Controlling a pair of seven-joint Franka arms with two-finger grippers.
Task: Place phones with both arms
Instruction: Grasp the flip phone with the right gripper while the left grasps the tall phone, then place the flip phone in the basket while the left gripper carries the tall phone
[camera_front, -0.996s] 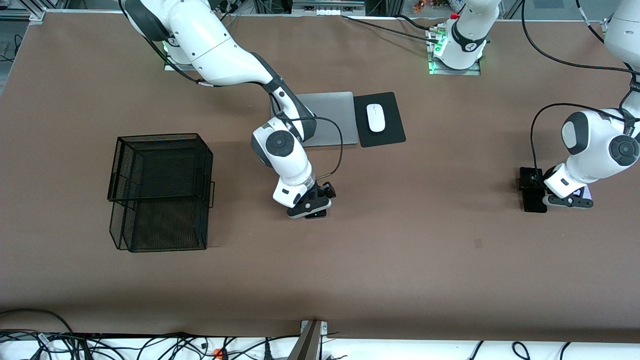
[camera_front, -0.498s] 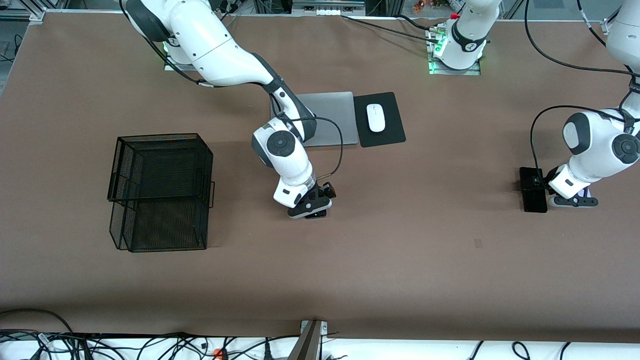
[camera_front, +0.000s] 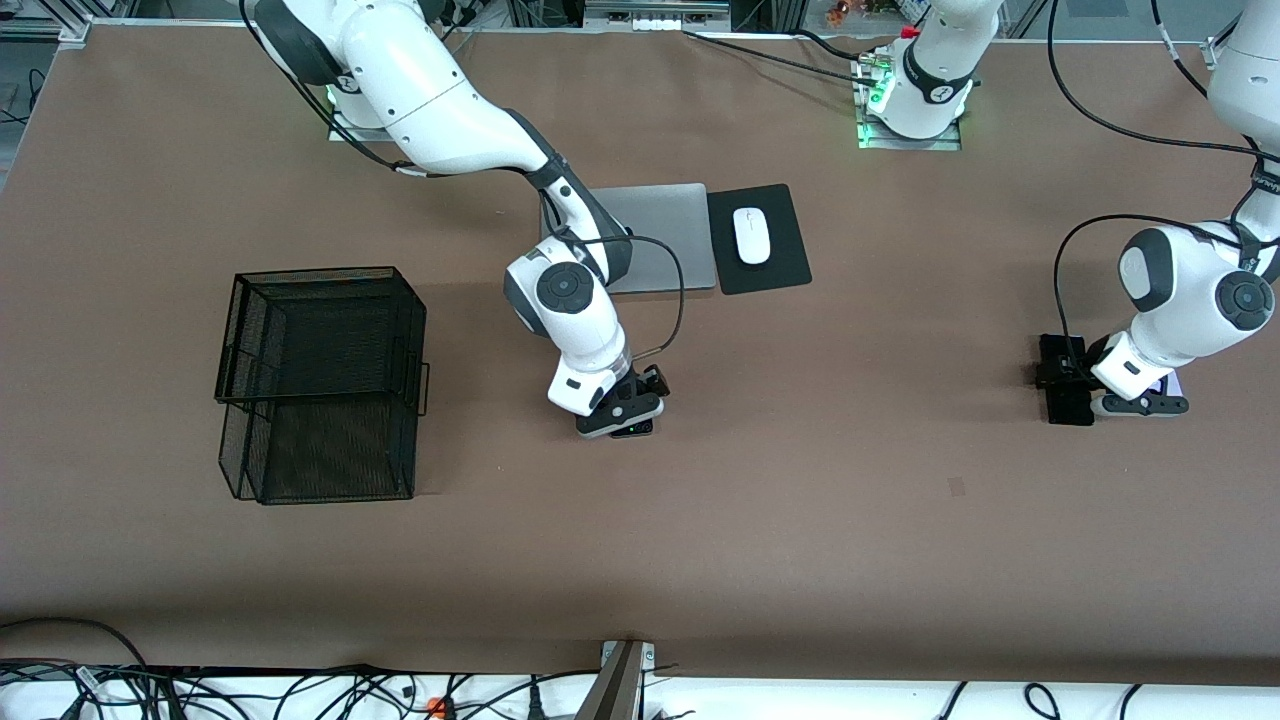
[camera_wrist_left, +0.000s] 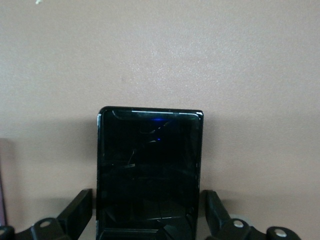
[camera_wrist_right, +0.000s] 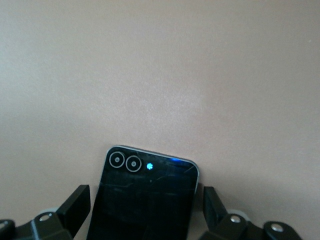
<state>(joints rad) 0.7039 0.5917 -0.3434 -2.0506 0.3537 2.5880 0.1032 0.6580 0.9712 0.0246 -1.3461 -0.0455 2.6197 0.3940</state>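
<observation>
A squarish black phone (camera_wrist_right: 145, 200) with two ringed lenses lies on the brown table mid-table (camera_front: 633, 431). My right gripper (camera_wrist_right: 144, 200) is open and straddles it, with a gap on each side; the front view shows it low over the phone (camera_front: 620, 420). The long slim black phone (camera_wrist_left: 150, 170) lies near the left arm's end of the table (camera_front: 1068, 408). My left gripper (camera_wrist_left: 147, 202) stands open around its nearer end (camera_front: 1135, 404), not touching it. A lilac-white phone (camera_front: 1168, 385) lies beside the slab, mostly hidden under the left arm.
A black wire basket (camera_front: 320, 275) stands toward the right arm's end of the table. A silver laptop (camera_front: 670, 230) and a white mouse (camera_front: 751, 235) on a black pad (camera_front: 775, 272) lie farther from the front camera than the mid-table phone.
The left arm's hand has shifted slightly over the slim phone. The right arm has barely moved. Both grippers stay open and the phones lie where they were.
</observation>
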